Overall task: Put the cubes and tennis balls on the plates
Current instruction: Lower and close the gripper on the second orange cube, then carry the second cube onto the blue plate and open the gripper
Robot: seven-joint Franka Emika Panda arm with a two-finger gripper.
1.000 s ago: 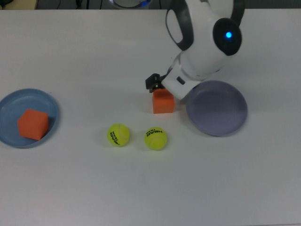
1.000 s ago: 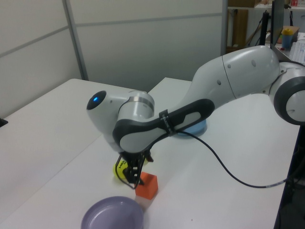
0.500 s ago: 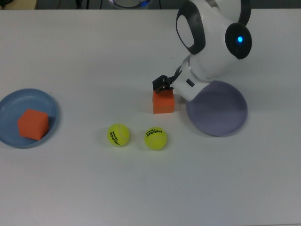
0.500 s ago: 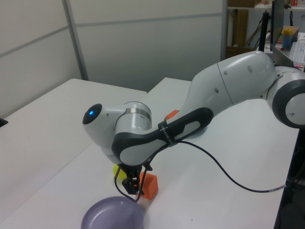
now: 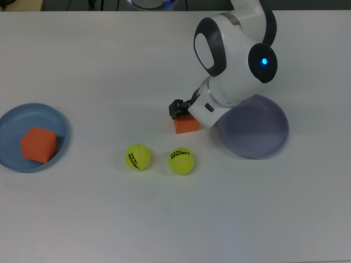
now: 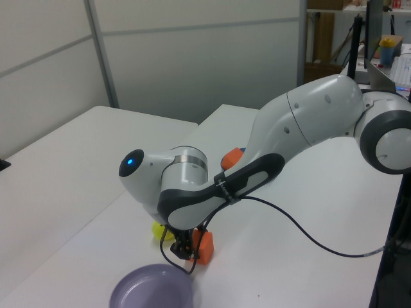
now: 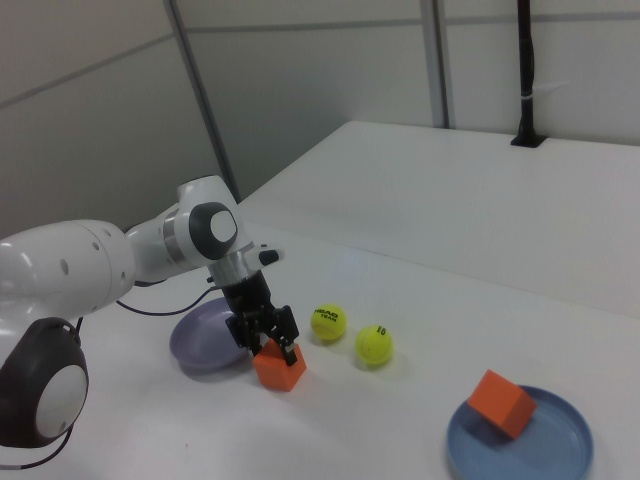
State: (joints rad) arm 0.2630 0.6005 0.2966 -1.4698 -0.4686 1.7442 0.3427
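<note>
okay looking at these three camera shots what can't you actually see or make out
- Top view: the arm covers the near rim of the purple plate and part of the orange cube by the tool.
- Left view: the arm hides the blue plate and most of one tennis ball; the other ball is out of sight.
- Right view: the lettering on one ball is partly hidden.

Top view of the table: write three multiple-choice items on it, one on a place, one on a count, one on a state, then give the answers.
1. Where is the cube that is away from the arm?
A. on the blue plate
B. on the purple plate
C. on the bare table

2. How many tennis balls lie on the table?
A. one
B. two
C. four

3. The purple plate is:
A. empty
B. holding a ball
C. upside down

Answers: 1 A, it sits inside the blue rim; 2 B, a pair lies side by side; 3 A, nothing rests on it.
</note>
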